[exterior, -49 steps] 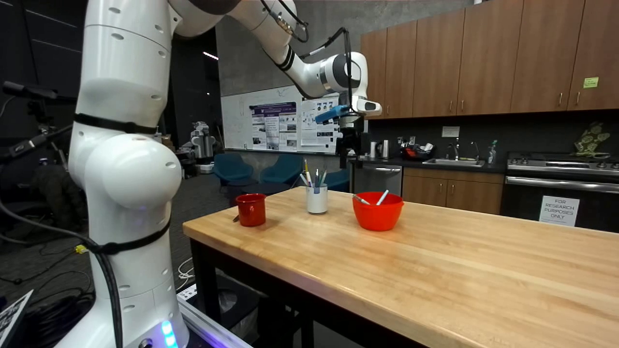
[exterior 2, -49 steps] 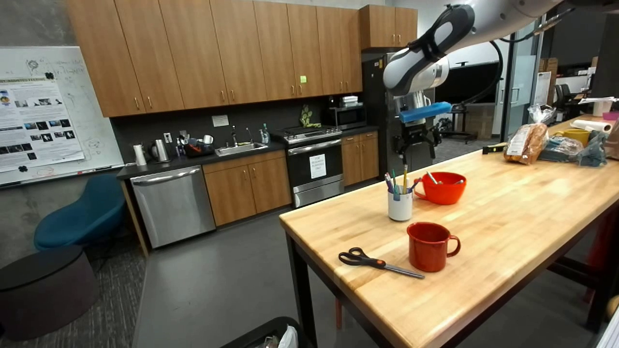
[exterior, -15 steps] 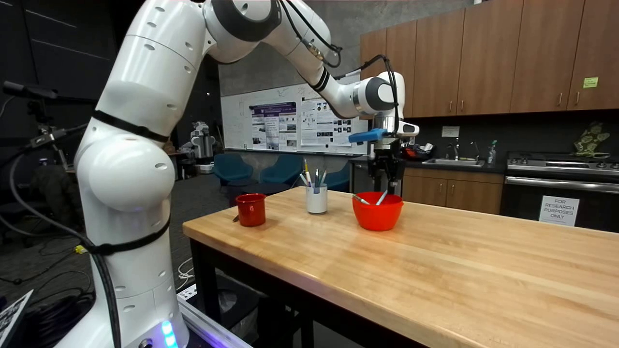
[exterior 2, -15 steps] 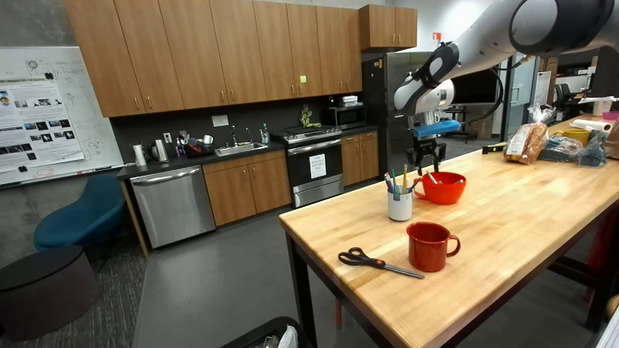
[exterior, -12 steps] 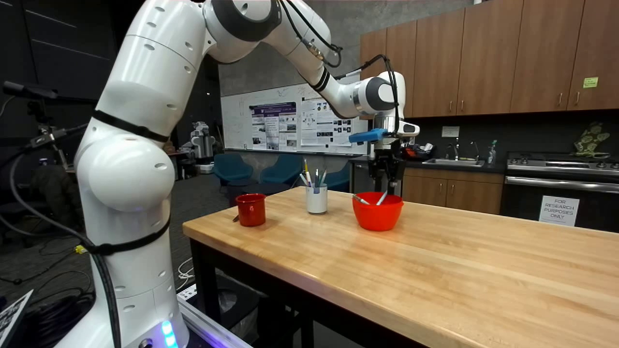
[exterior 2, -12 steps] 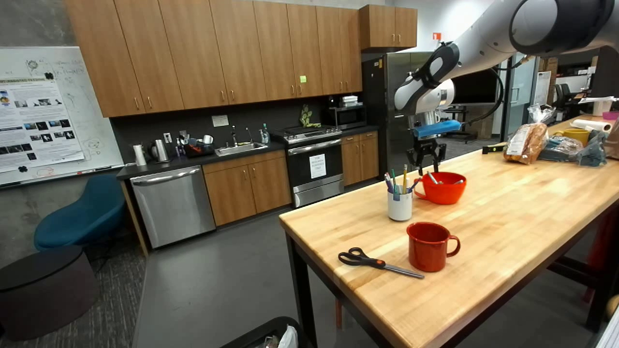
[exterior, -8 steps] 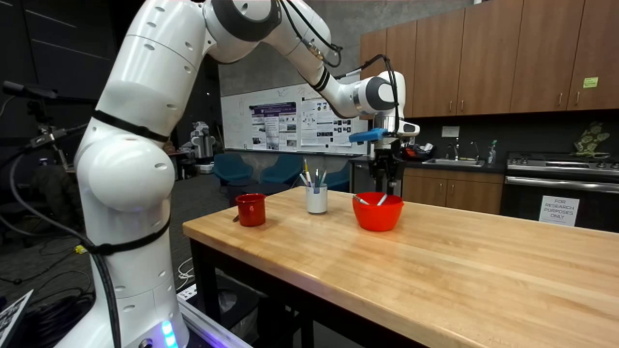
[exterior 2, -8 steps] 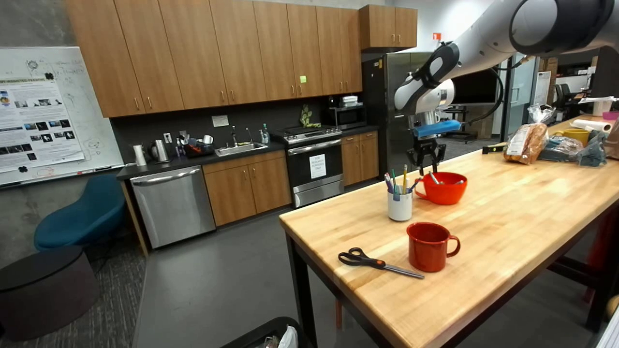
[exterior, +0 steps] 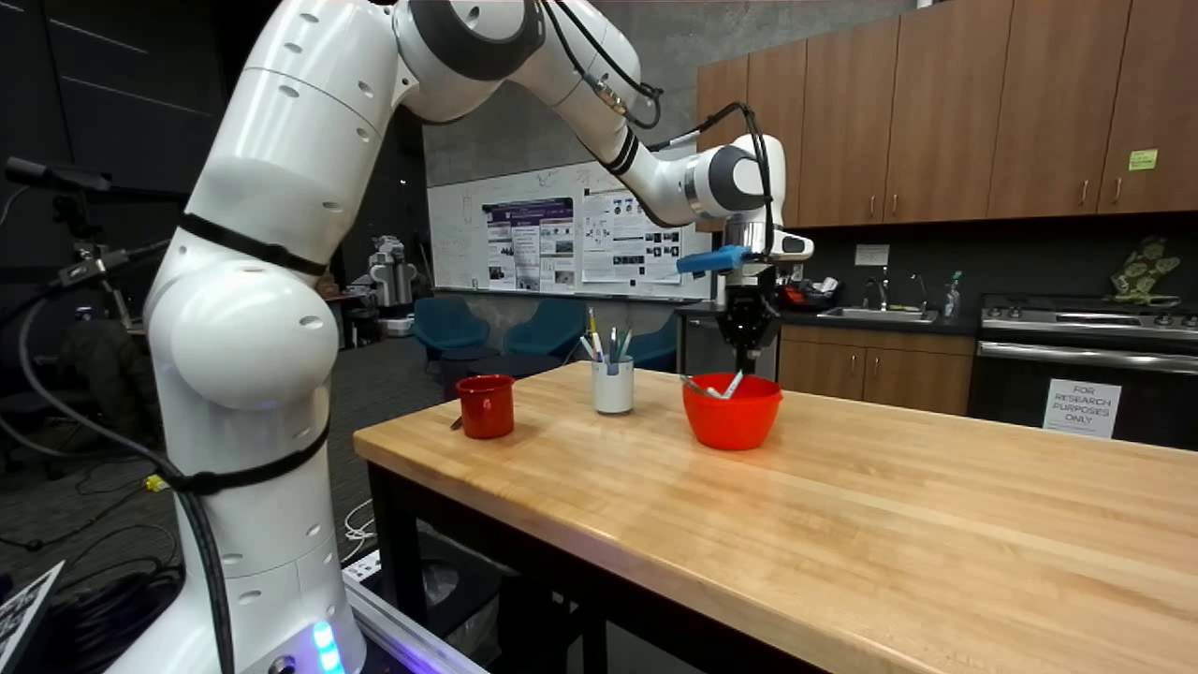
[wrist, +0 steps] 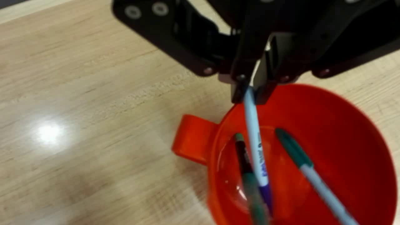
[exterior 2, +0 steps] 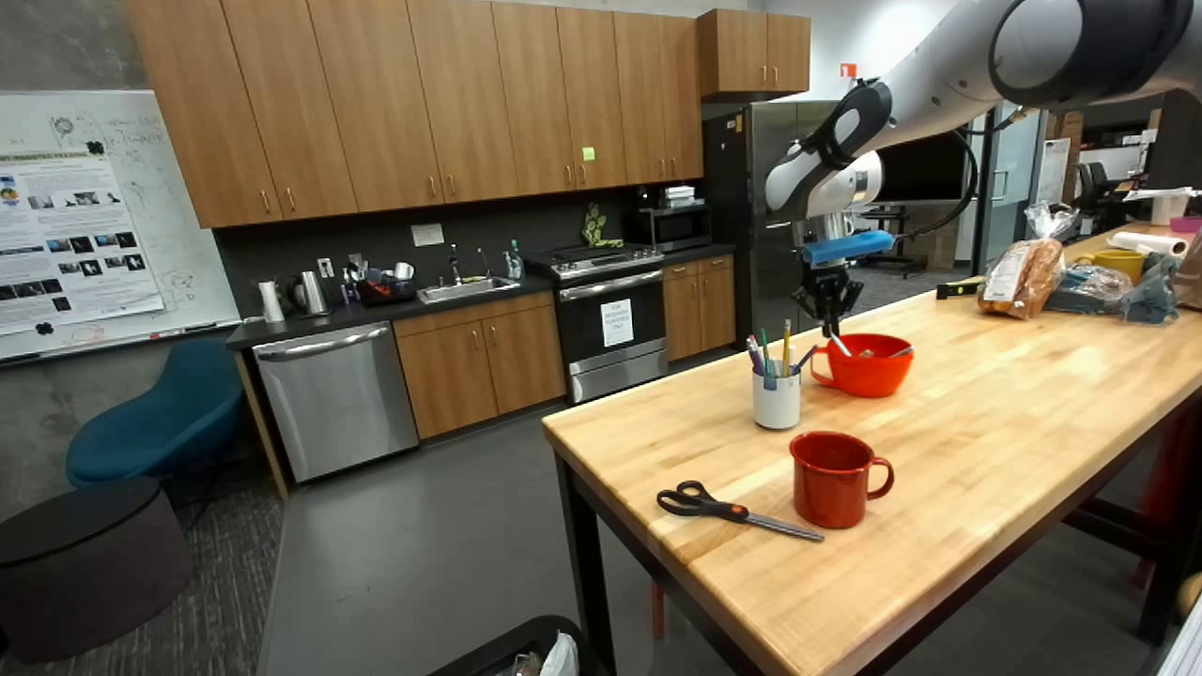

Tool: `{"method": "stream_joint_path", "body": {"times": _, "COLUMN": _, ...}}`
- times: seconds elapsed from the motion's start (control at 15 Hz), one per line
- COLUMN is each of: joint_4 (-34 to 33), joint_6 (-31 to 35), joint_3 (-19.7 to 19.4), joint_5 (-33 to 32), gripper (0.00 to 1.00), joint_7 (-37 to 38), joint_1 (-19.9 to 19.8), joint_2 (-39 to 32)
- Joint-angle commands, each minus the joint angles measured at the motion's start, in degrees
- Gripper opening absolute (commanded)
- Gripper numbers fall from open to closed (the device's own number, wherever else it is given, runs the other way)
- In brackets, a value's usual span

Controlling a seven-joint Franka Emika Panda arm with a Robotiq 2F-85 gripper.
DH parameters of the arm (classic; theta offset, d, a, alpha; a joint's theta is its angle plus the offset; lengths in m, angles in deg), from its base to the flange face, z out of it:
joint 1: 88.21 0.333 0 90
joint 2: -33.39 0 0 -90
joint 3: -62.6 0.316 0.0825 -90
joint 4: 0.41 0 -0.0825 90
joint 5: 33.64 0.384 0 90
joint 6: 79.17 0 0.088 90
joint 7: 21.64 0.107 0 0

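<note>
My gripper (wrist: 251,94) is shut on the end of a white pen with a purple tip (wrist: 257,147), which slants down into the red-orange bowl (wrist: 356,147). Two more pens lie in that bowl: a dark and green marker (wrist: 243,156) beside the held pen, and a grey pen with a teal cap (wrist: 295,151) to the right. The fingertips are at the bowl's rim, close to its handle (wrist: 193,137). In both exterior views the gripper (exterior: 746,360) points down at the bowl (exterior: 732,426), whose far side it partly hides behind.
A white cup (exterior 2: 777,402) full of pens stands beside the bowl. Closer to the table's end are a red mug (exterior 2: 832,483) and black-handled scissors (exterior 2: 728,512). Bagged bread (exterior 2: 1019,277) and a yellow mug (exterior 2: 1117,263) sit further along the wooden table (exterior 2: 995,422).
The arm came down to the bowl between the oldest frames and a second ago. Since then the fingers have closed on the white pen, and the pens and bowl have shifted slightly.
</note>
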Motion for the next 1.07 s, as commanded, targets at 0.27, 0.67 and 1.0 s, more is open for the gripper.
{"method": "stream_joint_path", "body": {"times": 0.27, "joint_4": 0.38, "joint_6": 0.44, "joint_3": -0.02, "joint_5": 1.76, "gripper": 0.03, "joint_7": -0.61, "joint_1": -0.15, "joint_2": 1.53}}
{"method": "stream_joint_path", "body": {"times": 0.67, "joint_4": 5.04, "joint_6": 8.59, "joint_3": 0.16, "joint_5": 1.03, "gripper": 0.03, "joint_7": -0.30, "joint_1": 1.20, "joint_2": 8.52}}
{"method": "stream_joint_path", "body": {"times": 1.0, "joint_4": 11.56, "joint_6": 17.80, "joint_3": 0.86, "joint_5": 2.06, "gripper": 0.03, "joint_7": -0.20, "joint_1": 2.42, "joint_2": 16.59}}
